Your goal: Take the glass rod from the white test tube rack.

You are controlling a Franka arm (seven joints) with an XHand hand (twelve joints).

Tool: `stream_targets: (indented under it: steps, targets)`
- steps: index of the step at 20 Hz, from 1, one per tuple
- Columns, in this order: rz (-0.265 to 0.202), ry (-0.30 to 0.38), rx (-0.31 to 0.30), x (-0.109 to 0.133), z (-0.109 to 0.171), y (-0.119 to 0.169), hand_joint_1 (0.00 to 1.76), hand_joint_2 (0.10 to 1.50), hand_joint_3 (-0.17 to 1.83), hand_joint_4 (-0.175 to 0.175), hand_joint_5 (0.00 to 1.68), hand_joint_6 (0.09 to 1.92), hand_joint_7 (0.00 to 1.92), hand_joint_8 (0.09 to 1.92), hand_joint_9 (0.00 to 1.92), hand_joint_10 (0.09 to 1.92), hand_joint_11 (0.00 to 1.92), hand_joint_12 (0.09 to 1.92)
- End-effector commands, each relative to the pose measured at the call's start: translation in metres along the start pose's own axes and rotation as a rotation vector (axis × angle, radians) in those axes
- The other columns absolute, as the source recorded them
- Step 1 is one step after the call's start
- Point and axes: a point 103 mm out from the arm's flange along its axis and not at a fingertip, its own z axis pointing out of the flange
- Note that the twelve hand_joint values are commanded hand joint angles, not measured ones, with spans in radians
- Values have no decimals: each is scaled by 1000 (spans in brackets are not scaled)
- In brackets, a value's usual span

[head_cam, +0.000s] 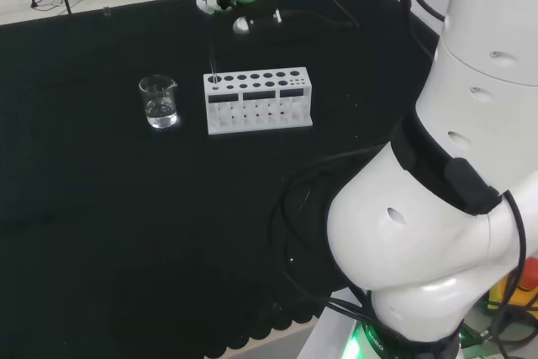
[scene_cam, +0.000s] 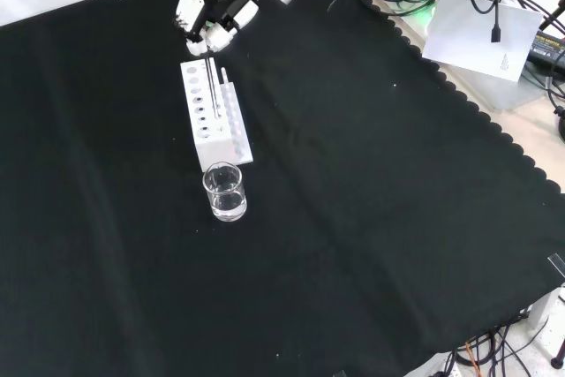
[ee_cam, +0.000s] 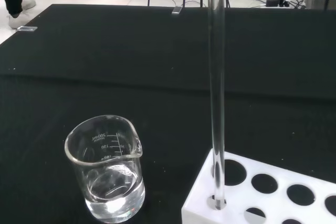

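Hand [scene_cam: 210, 13] pinching top of glass rod [ee_cam: 216, 93]; rod upright, lifted clear above end of white test tube rack [head_cam: 258, 100], beaker-side.

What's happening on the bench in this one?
The robot's hand is over the far end of the white test tube rack in the front view, at the top of the glass rod. The rod hangs upright with its lower end above the rack, so it is already out. A glass beaker with a little clear liquid stands apart beside the rack, untouched. The fingers have closed on the rod.
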Motion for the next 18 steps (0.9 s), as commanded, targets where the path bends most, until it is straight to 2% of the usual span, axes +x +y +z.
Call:
stream_targets:
  steps: [1,8,18]
  targets:
    - [16,19,-23,5,-50,-10,1360,1215,1,-175,695,953,750,1372,844,1576,1510,879]
    - [-11,33,-73,25,-80,-9,1359,1217,0,-175,691,958,746,1379,841,1580,1514,887]
    - [-31,38,-85,35,-85,-12,1359,1219,0,-175,687,963,743,1383,841,1580,1517,894]
